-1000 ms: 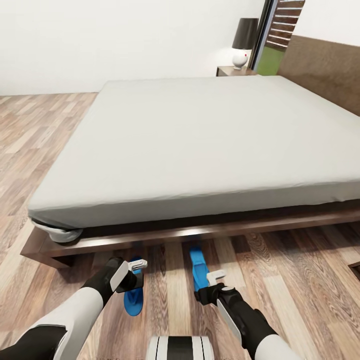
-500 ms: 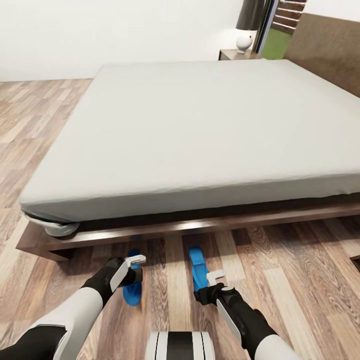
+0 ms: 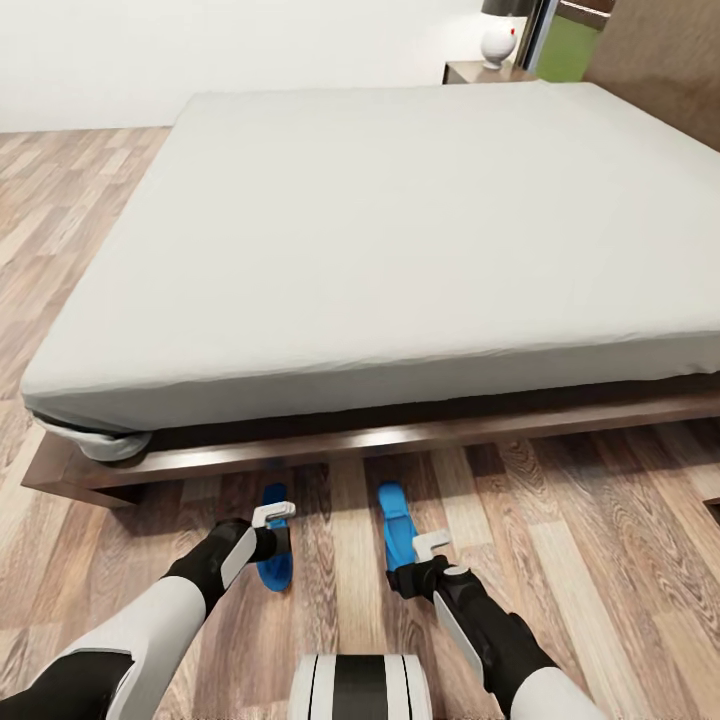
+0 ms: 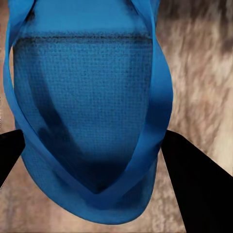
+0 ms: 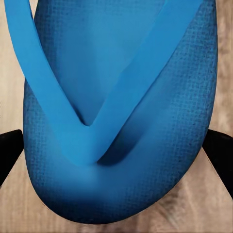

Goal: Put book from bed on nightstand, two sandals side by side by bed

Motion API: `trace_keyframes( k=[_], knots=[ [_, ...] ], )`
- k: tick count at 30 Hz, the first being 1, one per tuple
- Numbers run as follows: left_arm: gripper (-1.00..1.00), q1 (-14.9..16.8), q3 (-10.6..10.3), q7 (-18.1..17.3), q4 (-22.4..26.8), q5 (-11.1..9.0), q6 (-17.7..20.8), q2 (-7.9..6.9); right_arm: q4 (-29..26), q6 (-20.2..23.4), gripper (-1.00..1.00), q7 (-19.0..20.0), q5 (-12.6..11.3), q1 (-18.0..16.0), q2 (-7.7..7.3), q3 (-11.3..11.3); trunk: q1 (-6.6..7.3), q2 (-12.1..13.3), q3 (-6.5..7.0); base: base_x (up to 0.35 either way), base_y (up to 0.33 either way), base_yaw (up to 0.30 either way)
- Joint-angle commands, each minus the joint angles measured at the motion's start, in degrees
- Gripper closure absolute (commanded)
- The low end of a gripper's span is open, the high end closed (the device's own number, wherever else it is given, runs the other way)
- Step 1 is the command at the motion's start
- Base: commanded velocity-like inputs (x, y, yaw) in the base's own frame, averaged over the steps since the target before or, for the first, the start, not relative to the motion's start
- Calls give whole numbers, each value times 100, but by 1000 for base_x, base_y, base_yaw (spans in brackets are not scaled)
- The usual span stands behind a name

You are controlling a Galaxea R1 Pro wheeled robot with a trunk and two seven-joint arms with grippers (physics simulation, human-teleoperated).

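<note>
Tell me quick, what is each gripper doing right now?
Left gripper: closed on the left bright blue flat sandal on the floor.
Right gripper: closed on the right bright blue flat sandal on the floor.

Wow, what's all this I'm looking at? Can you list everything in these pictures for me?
bed: one, pale grey mattress on a dark brown frame, filling the middle of the room.
sandals: two, bright blue, on the floor beside the bed frame, one under the left gripper, the other under the right gripper.
nightstand: one, dark brown, by the far corner of the bed.
lamp: one, white base, on the nightstand.
floor: brown wood planks.
left gripper: black fingers closed on a sandal.
right gripper: black fingers closed on the other sandal.
</note>
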State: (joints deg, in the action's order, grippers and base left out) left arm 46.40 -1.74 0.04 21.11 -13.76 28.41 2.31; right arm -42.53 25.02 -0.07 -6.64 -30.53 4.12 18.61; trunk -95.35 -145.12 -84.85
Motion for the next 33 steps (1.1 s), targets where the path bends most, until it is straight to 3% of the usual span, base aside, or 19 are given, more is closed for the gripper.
trace_keyframes(
  k=[1, 2, 5, 12, 18, 22, 33],
  knots=[
    [100, 1, -11, -70, 8, 166, -4, -1, -69, 18, 100, -3, -57, 3, -11, 10, -1, -3, -26, 0, 0, 0],
    [100, 1, -2, -140, 6, 322, -29, 3, -230, 26, 100, -2, -57, 62, -17, 6, -4, -4, -48, 0, 0, 0],
    [100, 1, 6, -187, 7, 424, -43, 2, -742, 126, 100, -13, -54, 299, -74, 8, -11, -8, -115, 0, 0, 0],
    [100, 1, 7, -197, 7, 442, -46, 0, -971, 275, 100, -19, -57, 379, -121, 7, -30, -18, -270, 0, 0, 0],
    [100, -4, 7, -197, 9, 436, -49, -2, -1245, 365, 100, -18, -57, 397, -114, 12, -30, -18, -270, 0, 0, 0],
    [100, -3, 7, -203, 16, 436, -50, 2, -1310, 388, 100, -19, -57, 398, -97, 19, -40, -23, -359, 0, 0, 0],
    [100, -8, 14, -200, 66, 429, -54, 14, -1470, 415, 100, -14, -60, 398, -71, 27, -50, -28, -447, 0, 0, 0]
  ],
)
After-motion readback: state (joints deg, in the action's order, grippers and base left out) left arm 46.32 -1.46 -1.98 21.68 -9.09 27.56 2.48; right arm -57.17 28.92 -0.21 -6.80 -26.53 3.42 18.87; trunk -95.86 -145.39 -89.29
